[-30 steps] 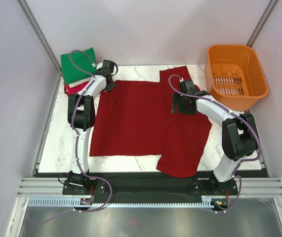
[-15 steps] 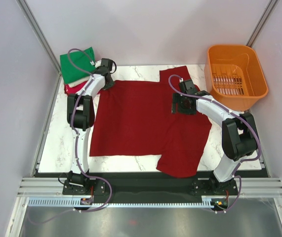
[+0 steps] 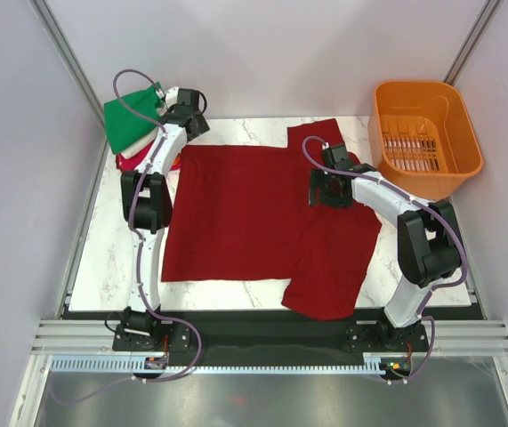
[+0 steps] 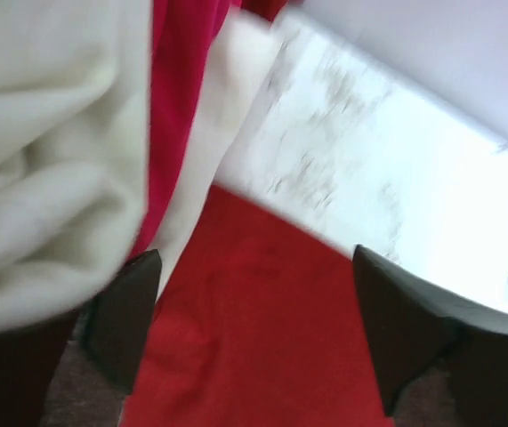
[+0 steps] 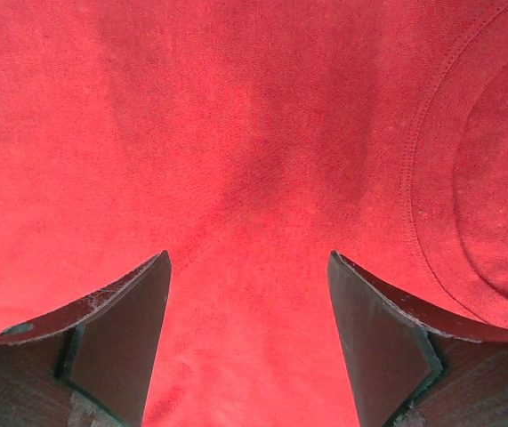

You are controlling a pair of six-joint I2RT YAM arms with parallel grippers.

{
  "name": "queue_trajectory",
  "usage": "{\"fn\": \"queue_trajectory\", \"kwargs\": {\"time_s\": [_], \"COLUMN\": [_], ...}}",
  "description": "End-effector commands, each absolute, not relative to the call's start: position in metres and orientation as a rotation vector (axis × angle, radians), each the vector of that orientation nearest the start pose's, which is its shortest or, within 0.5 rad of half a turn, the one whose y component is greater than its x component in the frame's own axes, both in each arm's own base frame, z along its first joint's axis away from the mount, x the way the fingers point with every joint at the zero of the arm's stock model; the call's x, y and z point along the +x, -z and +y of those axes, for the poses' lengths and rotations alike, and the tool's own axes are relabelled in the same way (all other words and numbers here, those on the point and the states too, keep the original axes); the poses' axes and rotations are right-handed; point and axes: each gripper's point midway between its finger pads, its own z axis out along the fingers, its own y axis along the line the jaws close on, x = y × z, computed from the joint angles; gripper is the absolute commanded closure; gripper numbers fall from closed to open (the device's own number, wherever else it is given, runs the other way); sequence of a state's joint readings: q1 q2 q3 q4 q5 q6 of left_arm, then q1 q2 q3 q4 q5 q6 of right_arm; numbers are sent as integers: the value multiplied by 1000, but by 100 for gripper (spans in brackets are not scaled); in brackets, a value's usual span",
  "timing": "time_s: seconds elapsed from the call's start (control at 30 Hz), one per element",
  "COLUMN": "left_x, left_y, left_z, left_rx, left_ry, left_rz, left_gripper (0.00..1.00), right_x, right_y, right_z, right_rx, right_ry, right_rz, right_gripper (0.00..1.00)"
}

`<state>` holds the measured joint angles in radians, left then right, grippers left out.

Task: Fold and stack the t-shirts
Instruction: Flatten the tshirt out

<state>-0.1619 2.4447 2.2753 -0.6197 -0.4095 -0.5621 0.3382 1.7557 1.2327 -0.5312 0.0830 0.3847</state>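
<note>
A dark red t-shirt [image 3: 236, 213] lies spread flat across the middle of the table [image 3: 102, 258]. At the far left corner sits a folded stack: a green shirt [image 3: 129, 120] on top, with a white shirt [image 4: 40, 160] and a pink-red shirt [image 4: 178, 89] beneath. The left end effector [image 4: 254, 294] hangs spread and empty beside that stack. The right end effector [image 5: 248, 294], also spread, hovers over the red cloth.

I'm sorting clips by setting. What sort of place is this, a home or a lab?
Probably a lab test cell: left arm and right arm bolted to a metal rail, plain panel walls around a small marble-look table, a dark red t-shirt spread on it.
</note>
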Motion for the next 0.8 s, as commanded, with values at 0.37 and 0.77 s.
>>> {"fn": "queue_trajectory", "kwargs": {"time_s": [0.37,0.77], "left_x": [642,551], "left_y": [-255,-327], "left_z": [-61,-109], "left_rx": [-513,-293], "left_ry": [115,424], "left_rz": [1911,1957], "left_gripper": [0,0], "right_x": [387,379], "right_y": [-91,-145], "right_z": [146,145], "right_rx": [62,71], "right_ry": [-203,-215], "right_rz": [2559,2453], "right_gripper": [21,20]}}
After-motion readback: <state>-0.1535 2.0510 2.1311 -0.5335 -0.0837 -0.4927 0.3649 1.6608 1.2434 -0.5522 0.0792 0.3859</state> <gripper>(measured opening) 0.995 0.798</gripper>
